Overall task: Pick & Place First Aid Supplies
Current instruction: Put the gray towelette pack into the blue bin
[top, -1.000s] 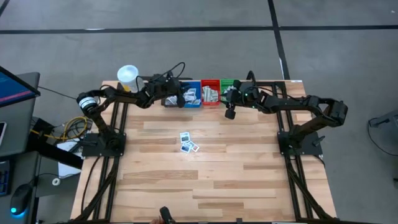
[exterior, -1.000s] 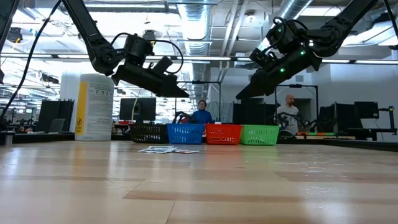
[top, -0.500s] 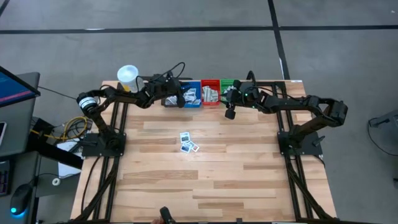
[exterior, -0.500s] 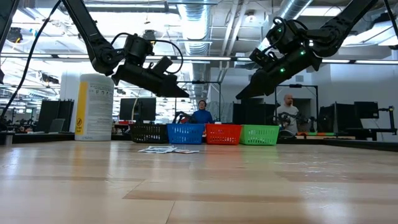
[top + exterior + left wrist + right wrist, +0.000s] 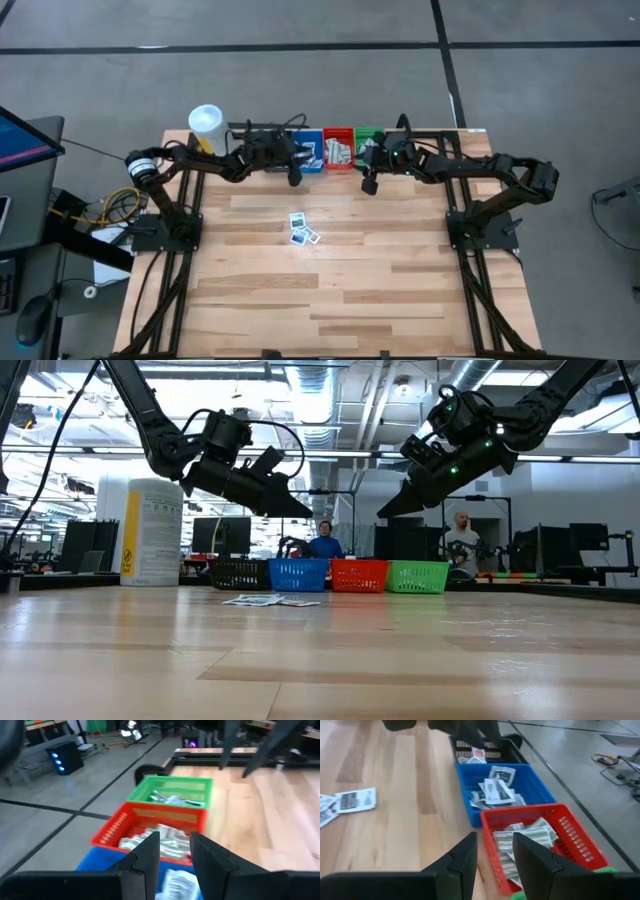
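Since a second ago, only the left gripper [image 5: 294, 177] has shifted: it has moved a little toward the table side from over the small blue plastic bin [image 5: 506, 787], ending just at that bin's table-side edge. Its dark fingers [image 5: 150, 852] stand apart with nothing between them. The right gripper [image 5: 369, 183] hangs where it was, just on the table side of the small red plastic bin [image 5: 339, 149], its fingers [image 5: 465, 857] likewise parted and empty.

Judging by what lies where, most of the sorting looks done. White flat packets with dark print [image 5: 496, 787] fill the blue bin, pale green-grey strips [image 5: 520, 840] are heaped in the red bin, more packets [image 5: 169, 798] lie in the small green plastic bin [image 5: 172, 789] beside it, and a few red-marked ones [image 5: 474, 755] show in the black bin on the blue bin's other side.

What is left is a small loose cluster of white packets with blue marks [image 5: 302, 229] on the pale wooden table [image 5: 400, 290], well toward the table's middle from the blue bin and apart from both grippers. A white cylindrical container [image 5: 206, 125] with a yellow stripe on its label stands beyond the black bin, at the table's corner.
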{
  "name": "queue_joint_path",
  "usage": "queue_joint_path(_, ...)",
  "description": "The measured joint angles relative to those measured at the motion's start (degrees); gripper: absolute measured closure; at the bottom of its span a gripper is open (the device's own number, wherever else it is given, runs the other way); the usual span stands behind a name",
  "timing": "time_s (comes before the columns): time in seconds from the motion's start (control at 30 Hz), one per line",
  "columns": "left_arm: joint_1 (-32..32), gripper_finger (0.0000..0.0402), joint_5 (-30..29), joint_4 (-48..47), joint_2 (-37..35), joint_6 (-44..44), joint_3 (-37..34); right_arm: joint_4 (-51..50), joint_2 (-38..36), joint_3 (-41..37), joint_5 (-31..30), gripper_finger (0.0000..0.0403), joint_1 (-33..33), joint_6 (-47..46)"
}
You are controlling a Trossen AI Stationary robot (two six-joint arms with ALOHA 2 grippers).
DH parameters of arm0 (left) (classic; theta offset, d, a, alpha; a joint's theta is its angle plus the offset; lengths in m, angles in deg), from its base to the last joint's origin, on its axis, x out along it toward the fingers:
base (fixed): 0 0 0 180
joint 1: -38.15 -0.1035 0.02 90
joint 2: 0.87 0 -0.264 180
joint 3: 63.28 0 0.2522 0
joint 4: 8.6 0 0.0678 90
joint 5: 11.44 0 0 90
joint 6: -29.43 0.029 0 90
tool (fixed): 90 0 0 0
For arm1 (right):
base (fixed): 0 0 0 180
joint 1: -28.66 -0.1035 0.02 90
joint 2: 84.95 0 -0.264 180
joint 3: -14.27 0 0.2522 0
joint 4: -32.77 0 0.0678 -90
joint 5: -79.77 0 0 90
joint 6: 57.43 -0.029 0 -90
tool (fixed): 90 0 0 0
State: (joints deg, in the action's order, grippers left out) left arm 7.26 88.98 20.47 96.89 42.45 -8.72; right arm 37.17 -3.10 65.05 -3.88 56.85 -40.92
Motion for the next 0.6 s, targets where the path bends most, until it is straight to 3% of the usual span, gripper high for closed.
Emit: queue_joint_path(0.6,13.63,0.0293,-0.02,-0.43,0.00,-6.47,-10.27,1.37,0.00,0.00,0.03,0.0284,-8.24,0.53)
